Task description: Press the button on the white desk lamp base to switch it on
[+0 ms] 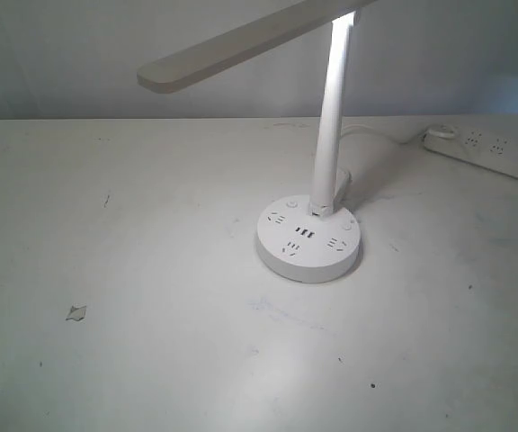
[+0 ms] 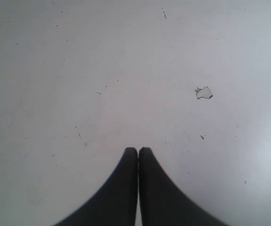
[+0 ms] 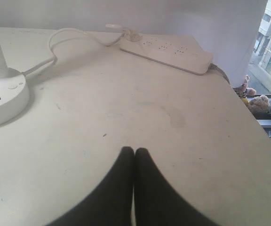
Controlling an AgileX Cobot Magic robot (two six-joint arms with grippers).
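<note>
The right pincer [image 3: 134, 149] has its two black tips pressed together with nothing between them, hanging over bare worktop [image 3: 182, 155]. The left pincer [image 2: 138, 149] is likewise pressed together and empty, over bare worktop near a small grey chip [image 2: 203, 92]. Neither arm shows in the exterior view.

The white desk lamp with its slim leaning pole [image 1: 329, 135] stands just toward 4 o'clock of that view's centre, on its thick round white disc base [image 1: 309, 261]. The long white power strip [image 1: 497, 155] lies well apart at 2 o'clock.

The right pincer looks nearer the base [image 3: 1, 101], so I judge the press is its job. Keeping the tips pressed together gives one blunt point. It should come in above the disc, clear of the pole, and descend straight onto a small round button [image 1: 292, 205], not the outlet slots or dark ports [image 1: 306, 235]. A second button [image 1: 349, 219] sits at the rim; which one lights the lamp I cannot tell. A short vertical push should keep the base from sliding.
</note>
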